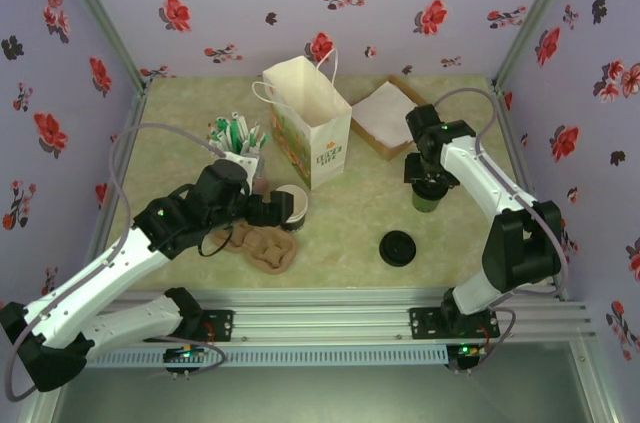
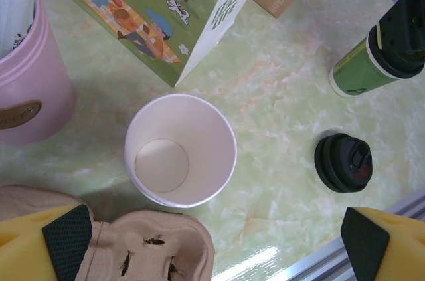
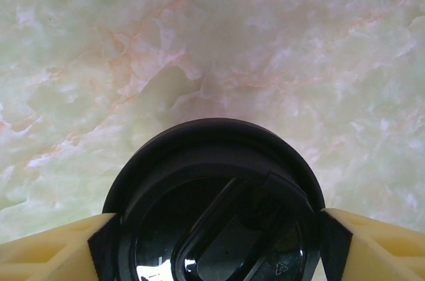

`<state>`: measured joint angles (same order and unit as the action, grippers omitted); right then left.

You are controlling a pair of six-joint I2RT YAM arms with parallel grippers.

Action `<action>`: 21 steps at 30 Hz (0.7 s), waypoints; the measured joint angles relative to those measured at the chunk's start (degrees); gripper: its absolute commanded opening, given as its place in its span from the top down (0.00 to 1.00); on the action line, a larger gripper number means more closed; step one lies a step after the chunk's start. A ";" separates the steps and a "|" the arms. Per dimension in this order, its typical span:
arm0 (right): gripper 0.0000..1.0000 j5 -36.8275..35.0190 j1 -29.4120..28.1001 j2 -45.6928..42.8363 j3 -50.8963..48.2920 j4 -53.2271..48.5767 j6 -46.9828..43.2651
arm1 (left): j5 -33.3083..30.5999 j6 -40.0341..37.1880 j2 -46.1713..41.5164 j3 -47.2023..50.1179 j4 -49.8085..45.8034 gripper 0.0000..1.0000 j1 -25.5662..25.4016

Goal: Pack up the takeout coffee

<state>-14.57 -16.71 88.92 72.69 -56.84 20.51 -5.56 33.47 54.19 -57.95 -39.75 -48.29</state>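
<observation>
Left pincer point(image 2: 215, 238), jaws spread wide and empty, hangs close to the takeout coffee's paper cup point(image 2: 179, 151). The cup stands upright and unlidded on the marbled tabletop point(image 1: 345, 233), between the paper bag point(image 1: 312, 128) and a pulp carrier point(image 1: 268, 248). Its loose black lid point(image 1: 398, 248) lies flat on the tabletop, well apart to the right. Farther right, the right pincer point(image 3: 220, 241) straddles the capped top of a green cup point(image 2: 355, 72). Its pads point(image 3: 106, 244) sit right at the cap's rim; whether they press it or merely bracket it cannot be told. The job looks to be at an early step, with cup and lid not yet joined and the cup outside both bag and carrier. The next move likely calls for a square grip that spares the cup's thin wall. The lid would then need seating level before bagging.
</observation>
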 measured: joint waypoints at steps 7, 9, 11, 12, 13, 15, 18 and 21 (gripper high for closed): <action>0.14 0.68 0.15 -0.35 -0.04 -0.07 -0.42 | 0.00 -0.02 0.59 0.00 0.00 0.01 0.07; 0.13 0.87 0.35 -1.18 -0.04 -0.09 -0.55 | 0.02 -0.02 0.74 0.00 0.00 0.01 0.09; 0.12 1.18 0.74 -2.29 -0.04 -0.11 -0.63 | 0.02 -0.02 1.03 0.00 0.00 0.01 0.09; 0.12 1.27 0.98 -2.71 -0.04 -0.13 -0.63 | 0.02 -0.02 1.18 0.00 0.00 0.01 0.09; 0.12 1.29 1.29 -3.17 -0.04 -0.15 -0.66 | 0.02 -0.04 1.36 0.00 0.00 0.01 0.09; 0.12 1.49 1.77 -3.87 0.00 -0.28 -0.66 | 0.02 -0.09 1.62 -0.02 0.00 0.01 0.09; 0.12 2.16 1.84 -4.96 0.02 -0.57 -0.68 | 0.02 -0.28 1.90 -0.07 0.00 0.01 0.11; 0.12 4.15 1.84 -6.45 0.46 -1.05 -0.85 | -0.02 -0.59 1.79 -0.07 -0.02 0.01 0.39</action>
<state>-10.41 -14.87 82.48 73.14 -57.89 19.66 -5.58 32.88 55.99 -58.02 -39.77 -47.90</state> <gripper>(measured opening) 0.879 0.992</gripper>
